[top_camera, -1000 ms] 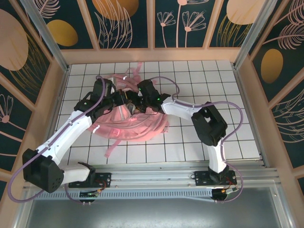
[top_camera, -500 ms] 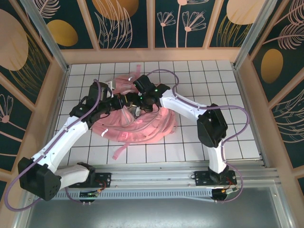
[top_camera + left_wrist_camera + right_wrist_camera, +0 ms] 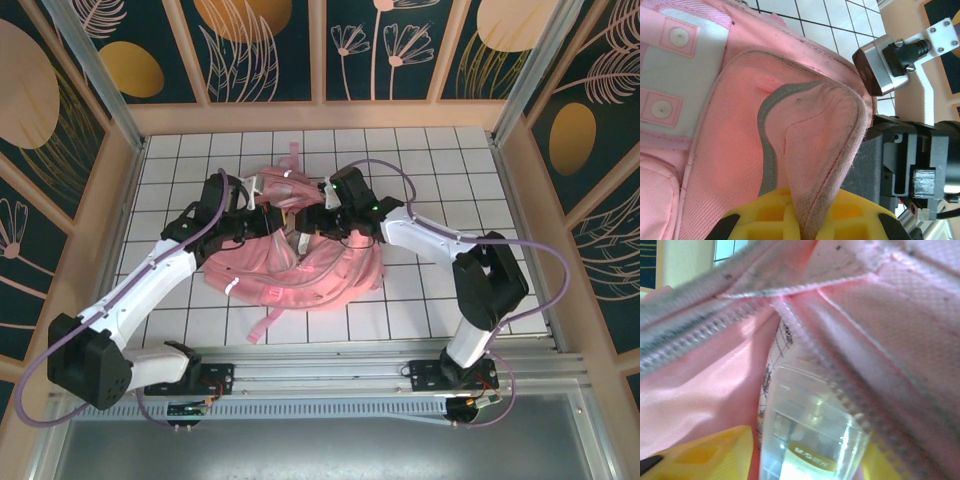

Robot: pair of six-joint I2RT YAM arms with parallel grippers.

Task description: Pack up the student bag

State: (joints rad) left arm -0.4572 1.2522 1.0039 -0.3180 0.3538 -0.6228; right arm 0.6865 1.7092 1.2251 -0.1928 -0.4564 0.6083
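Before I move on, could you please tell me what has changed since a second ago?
The right gripper drew off to the right, and the student bag slid rightward with it. The left gripper stayed shut on the bag's fabric.

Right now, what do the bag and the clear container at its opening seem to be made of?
The student bag: pink woven fabric, matte, judging by its mesh texture and stitched seams; the inner lining looks smoother, slightly shiny. The clear container: probably transparent plastic, glossy, with moulded ridges, though glass cannot be excluded.
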